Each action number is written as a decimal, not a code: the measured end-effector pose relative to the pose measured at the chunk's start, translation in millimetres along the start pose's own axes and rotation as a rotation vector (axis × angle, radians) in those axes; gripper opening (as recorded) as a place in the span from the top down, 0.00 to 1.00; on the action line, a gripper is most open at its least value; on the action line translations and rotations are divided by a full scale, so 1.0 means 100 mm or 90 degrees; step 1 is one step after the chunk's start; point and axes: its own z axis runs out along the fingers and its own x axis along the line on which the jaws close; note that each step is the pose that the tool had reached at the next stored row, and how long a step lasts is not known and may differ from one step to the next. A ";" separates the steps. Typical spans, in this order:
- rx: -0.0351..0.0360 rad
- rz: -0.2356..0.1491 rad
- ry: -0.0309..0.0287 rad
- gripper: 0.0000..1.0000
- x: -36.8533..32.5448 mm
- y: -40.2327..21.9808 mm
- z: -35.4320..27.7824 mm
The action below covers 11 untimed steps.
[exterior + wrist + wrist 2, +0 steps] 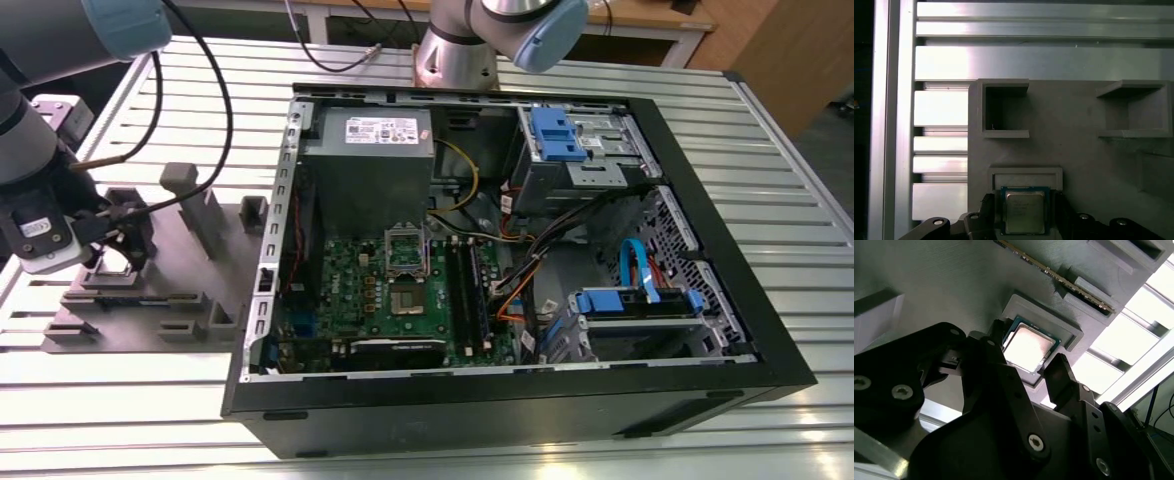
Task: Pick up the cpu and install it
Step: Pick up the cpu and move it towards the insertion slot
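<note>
Fingers are spread, one on each side of the cpu, not clamped. In the first wrist view a thin gap is seen between each finger and the cpu edge. The gripper is set low over the chip, and nothing is held.

The cpu is seated flat, silvery top up, in a shallow square pocket of the grey tray. The pocket's raised rim is seen just beyond the chip in both wrist views. Two open box-shaped blocks are seen further along the tray. A thin strip is stood on edge in a slot just past the pocket.

In the exterior view the gripper is placed over the left side of the tray, at the exterior view's left. The arm is carried in from that side. The tray is laid on a slatted metal table, just beside an open computer case at the exterior view's right. A green motherboard is mounted in the case floor, and its socket is seen with the metal frame raised, well apart from the gripper.
</note>
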 end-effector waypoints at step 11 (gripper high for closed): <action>-0.0002 0.000 0.0000 0.40 0.000 0.001 -0.010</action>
